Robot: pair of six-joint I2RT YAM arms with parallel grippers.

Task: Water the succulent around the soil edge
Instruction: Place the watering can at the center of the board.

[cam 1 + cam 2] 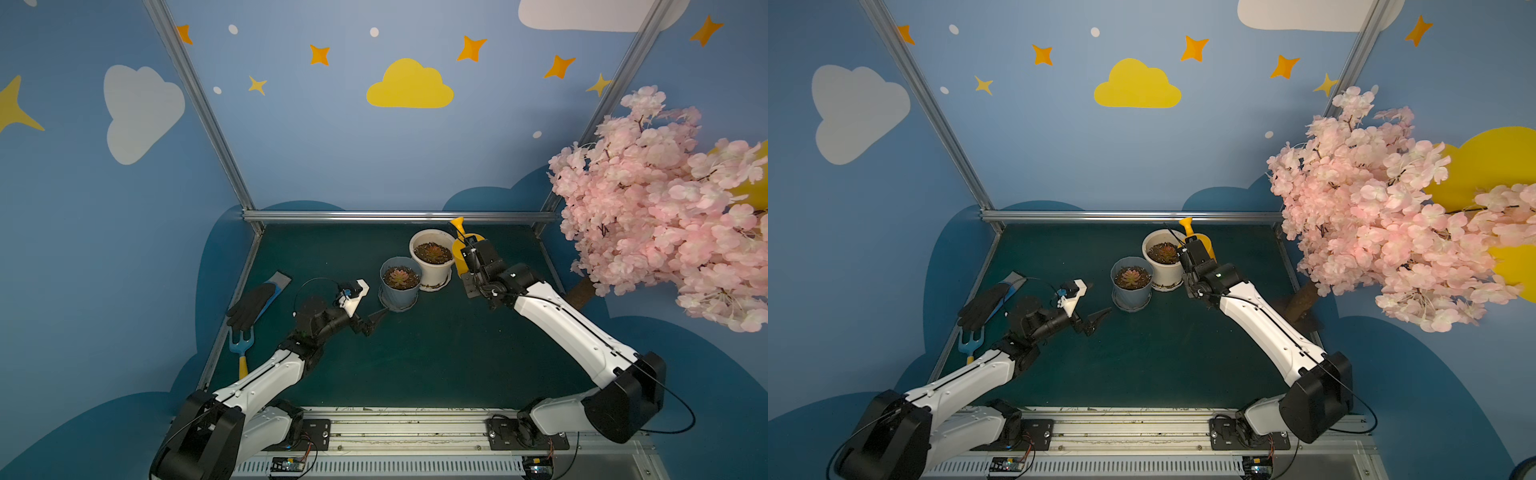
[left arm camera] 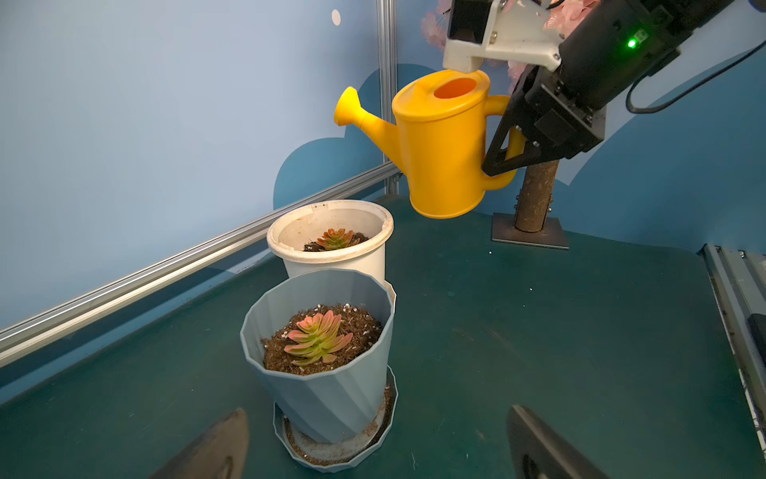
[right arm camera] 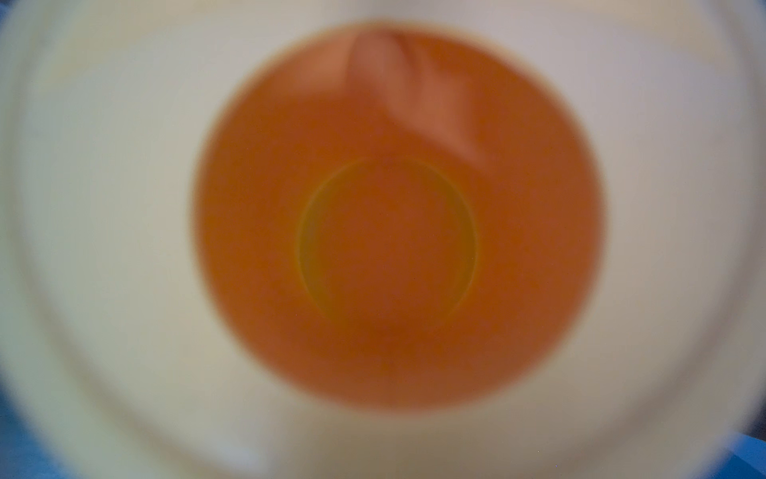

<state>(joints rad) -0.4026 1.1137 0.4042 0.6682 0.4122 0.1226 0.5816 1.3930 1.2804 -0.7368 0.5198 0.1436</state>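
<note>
A big pink blossom tree (image 1: 656,199) stands out past your right gripper (image 2: 512,145), on its outer side. The green table (image 1: 415,365) lies under both grippers.

Your right gripper pinches the handle of the yellow watering can (image 2: 439,145) and holds it up in the air, standing straight. The white pot (image 2: 385,224) sits just beside and below this gripper. The can's spout points up, near that pot's far rim. The right wrist view is all blurry and shows only a round orange hole.

Your left gripper (image 1: 376,321) is spread wide and has nothing in it. It is low, near the table. The blue pot (image 2: 327,398) stands on its saucer (image 2: 385,435) right in front of this gripper, just beside the white pot.

Out to the left of your left arm, a black and blue glove (image 1: 251,305) touches a blue hand fork (image 1: 242,345).

One small succulent (image 2: 317,338) sits in the middle of the blue pot's soil. Another succulent (image 2: 335,238) sits in the white pot.
</note>
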